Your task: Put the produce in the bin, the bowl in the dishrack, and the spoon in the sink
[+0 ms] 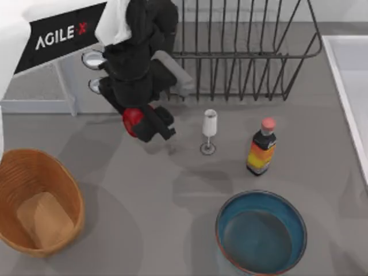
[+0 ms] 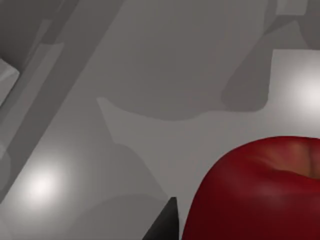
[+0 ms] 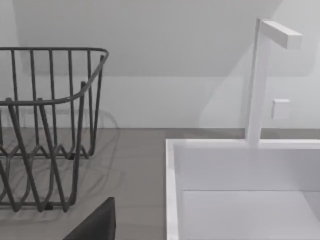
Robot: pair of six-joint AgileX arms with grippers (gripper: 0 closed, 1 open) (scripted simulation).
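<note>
My left gripper (image 1: 142, 123) hangs in front of the dishrack (image 1: 247, 54), shut on the produce (image 1: 132, 118), a small glossy red item. In the left wrist view the produce (image 2: 260, 190) looms large beside one dark fingertip (image 2: 165, 226), with the grey table below. The bin (image 1: 11, 172), an orange wicker basket, sits at the near left. At the near right stands the bowl (image 1: 261, 202), teal inside. Along the right edge lies the sink (image 1: 339, 69). The spoon is hidden. A dark part of my right gripper (image 3: 95, 225) faces the dishrack (image 3: 50, 125) and sink (image 3: 172, 190).
A white wine glass (image 1: 209, 131) and a dark bottle with a red cap (image 1: 261, 146) stand between the left gripper and the bowl. Two small silvery ovals (image 1: 92, 58) show beside the left arm; what they are I cannot tell. A white faucet (image 3: 257, 75) rises behind the sink.
</note>
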